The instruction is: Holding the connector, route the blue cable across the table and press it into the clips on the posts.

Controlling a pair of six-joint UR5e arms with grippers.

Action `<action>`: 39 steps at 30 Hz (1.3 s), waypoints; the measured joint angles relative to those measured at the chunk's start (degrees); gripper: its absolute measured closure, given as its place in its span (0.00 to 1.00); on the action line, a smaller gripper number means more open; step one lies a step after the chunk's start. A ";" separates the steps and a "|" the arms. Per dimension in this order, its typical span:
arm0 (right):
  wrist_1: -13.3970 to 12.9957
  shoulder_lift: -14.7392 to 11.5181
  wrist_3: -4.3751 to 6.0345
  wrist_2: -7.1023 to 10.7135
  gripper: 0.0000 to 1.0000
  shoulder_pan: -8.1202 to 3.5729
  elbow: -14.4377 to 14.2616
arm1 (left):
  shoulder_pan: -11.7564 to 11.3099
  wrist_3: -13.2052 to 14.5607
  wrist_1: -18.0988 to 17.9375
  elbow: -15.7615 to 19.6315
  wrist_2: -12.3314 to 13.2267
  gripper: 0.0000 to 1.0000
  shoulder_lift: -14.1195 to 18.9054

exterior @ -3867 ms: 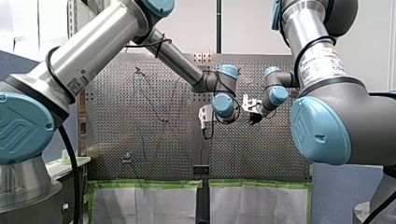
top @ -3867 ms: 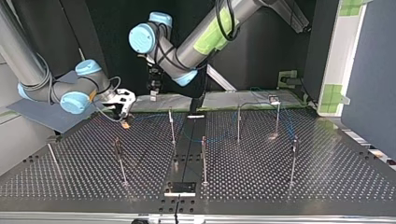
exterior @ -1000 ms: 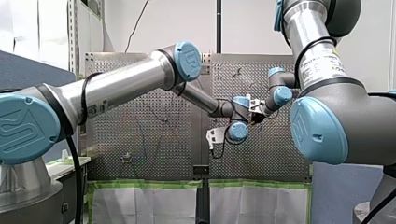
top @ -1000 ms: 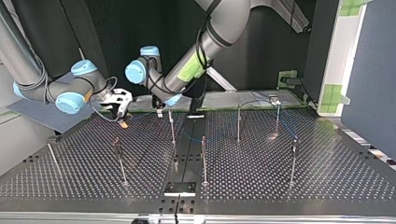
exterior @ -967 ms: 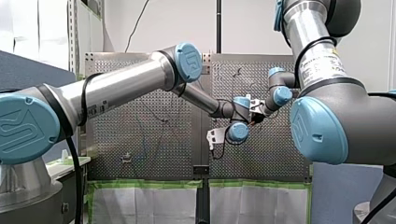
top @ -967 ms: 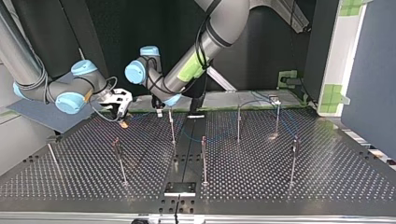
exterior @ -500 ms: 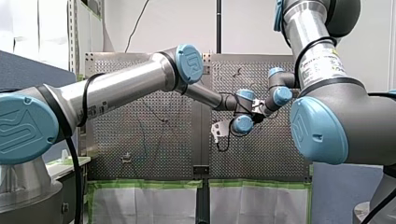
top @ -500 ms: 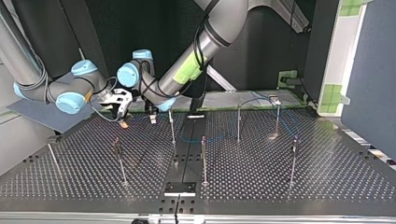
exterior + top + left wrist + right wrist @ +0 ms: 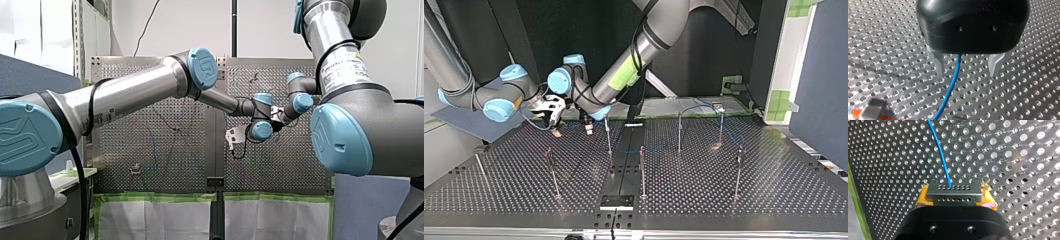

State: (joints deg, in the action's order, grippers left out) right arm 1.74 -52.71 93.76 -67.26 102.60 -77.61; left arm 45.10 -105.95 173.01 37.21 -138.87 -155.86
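Right tool (image 9: 955, 198): closed on the connector (image 9: 954, 191), with the yellow pads (image 9: 922, 198) pressed against its two ends, low over the desk (image 9: 1023, 157).
Connector: a grey metal block with rows of small holes, held in my right tool. In the top view it sits near the desk's far edge, toward that edge's left corner.
Blue cable (image 9: 940, 152): leaves the middle of the connector's front face and curves away over the perforated surface.
Left tool (image 9: 966, 67): open, its two metal fingers (image 9: 938, 62) well apart and pointing down at the desk. The cable passes between them, nearer one finger, and I cannot tell whether it touches that finger.
Tools together: in the top view my left tool hangs just beside my right tool, both by the far edge, and my left arm reaches past the middle of the desk.
Cable further out: seen faintly in the top view, it crosses the desk between the posts (image 9: 642, 170) toward the far right corner.
Posts: thin upright rods spread over the desk. The clips on them are too small to tell whether any holds the cable.
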 joint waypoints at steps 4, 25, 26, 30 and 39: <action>0.04 0.00 0.00 0.04 1.00 0.00 0.00 | 0.16 0.00 -0.03 0.02 -0.03 0.88 0.08; 0.40 -0.18 -0.06 0.62 1.00 -0.06 0.16 | 0.42 -0.45 -2.29 6.68 -0.16 1.00 6.73; 0.62 -0.30 -0.03 1.09 1.00 -0.09 0.35 | 0.56 -0.54 -1.89 7.19 -0.18 1.00 6.99; 1.84 -1.27 0.51 3.08 1.00 -0.07 1.50 | 0.99 -1.11 -0.14 8.39 -0.30 1.00 7.28; 3.19 -5.25 3.99 5.48 1.00 -0.20 2.73 | 1.46 -1.35 3.21 8.61 -2.87 1.00 8.06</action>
State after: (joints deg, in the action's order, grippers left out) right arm 4.93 -57.96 97.75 -61.77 102.40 -74.88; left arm 46.56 -107.30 176.22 45.82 -141.74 -147.80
